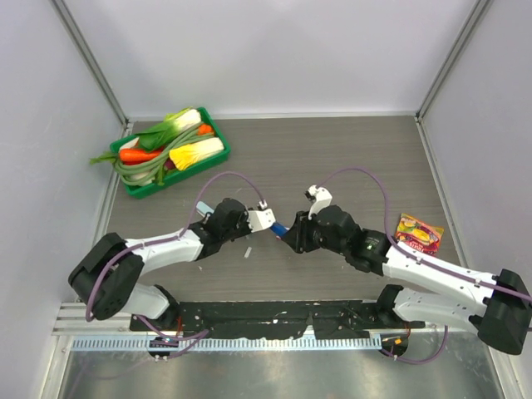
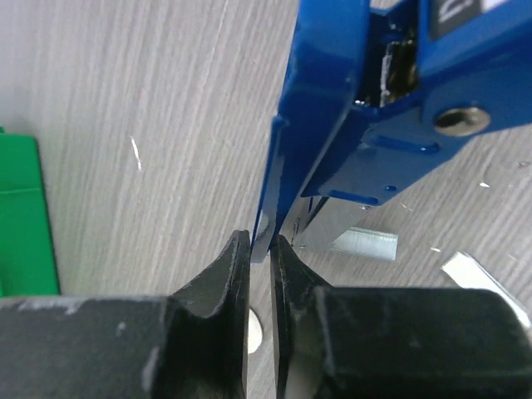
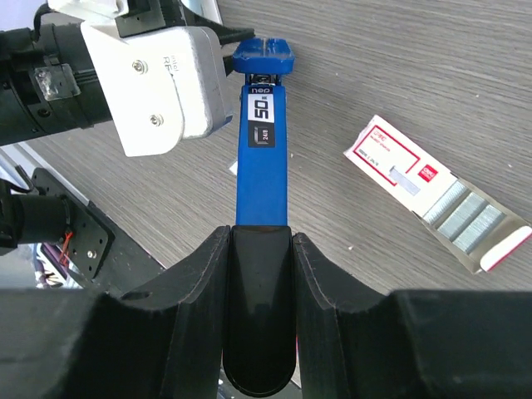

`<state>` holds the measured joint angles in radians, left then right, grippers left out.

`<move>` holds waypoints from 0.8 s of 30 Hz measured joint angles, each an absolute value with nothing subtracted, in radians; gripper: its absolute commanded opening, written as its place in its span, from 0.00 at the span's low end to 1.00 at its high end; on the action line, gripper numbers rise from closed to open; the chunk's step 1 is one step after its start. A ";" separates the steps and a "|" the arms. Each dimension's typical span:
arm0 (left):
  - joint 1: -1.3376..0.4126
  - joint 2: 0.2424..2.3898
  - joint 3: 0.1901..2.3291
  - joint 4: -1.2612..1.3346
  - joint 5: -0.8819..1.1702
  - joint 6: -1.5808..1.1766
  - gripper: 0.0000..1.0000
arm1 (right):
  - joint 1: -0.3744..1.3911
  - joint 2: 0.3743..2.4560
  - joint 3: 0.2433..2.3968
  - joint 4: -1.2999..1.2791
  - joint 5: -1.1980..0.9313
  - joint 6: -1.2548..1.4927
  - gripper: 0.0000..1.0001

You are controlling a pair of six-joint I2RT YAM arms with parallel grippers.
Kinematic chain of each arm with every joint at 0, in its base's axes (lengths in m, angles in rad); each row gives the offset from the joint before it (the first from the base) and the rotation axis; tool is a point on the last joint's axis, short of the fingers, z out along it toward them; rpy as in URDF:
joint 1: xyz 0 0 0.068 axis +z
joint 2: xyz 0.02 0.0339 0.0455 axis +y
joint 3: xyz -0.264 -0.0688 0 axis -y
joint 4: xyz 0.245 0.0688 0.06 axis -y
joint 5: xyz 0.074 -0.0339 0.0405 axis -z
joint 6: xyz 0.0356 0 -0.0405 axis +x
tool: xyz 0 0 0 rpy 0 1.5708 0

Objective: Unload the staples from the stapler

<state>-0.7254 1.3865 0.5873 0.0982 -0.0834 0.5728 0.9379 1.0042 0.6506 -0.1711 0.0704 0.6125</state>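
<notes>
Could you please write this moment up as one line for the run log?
left claw: shut on thin stapler edge | right claw: shut on stapler | staples: strip on table

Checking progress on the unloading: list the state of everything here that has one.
stapler: gripped at both ends
left gripper: shut on its thin blue edge
right gripper: shut on its body
staples: loose strip on the table
staple box: open, tray slid out

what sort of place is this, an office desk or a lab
Most likely a robot lab test cell: plain panel walls box in the table, and props like a green tray of vegetables and a snack packet sit on it.
</notes>
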 measured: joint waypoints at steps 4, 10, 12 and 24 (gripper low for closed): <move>-0.759 1.412 0.582 0.171 -0.139 0.621 0.00 | 0.934 0.974 0.630 -0.191 0.068 0.598 0.01; -0.771 1.427 0.585 0.187 -0.162 0.637 0.00 | 0.933 0.962 0.605 -0.179 0.068 0.596 0.01; -0.771 1.426 0.590 0.182 -0.168 0.637 0.00 | 0.933 0.965 0.605 -0.170 0.070 0.591 0.01; -0.720 1.415 0.766 -0.101 -0.223 0.520 0.10 | 0.934 1.123 0.748 -0.102 0.116 0.517 0.01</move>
<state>-0.7197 1.4155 0.7662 -0.1013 -0.2234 0.5201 0.9340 1.1229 0.7483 -0.1017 0.1158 0.5175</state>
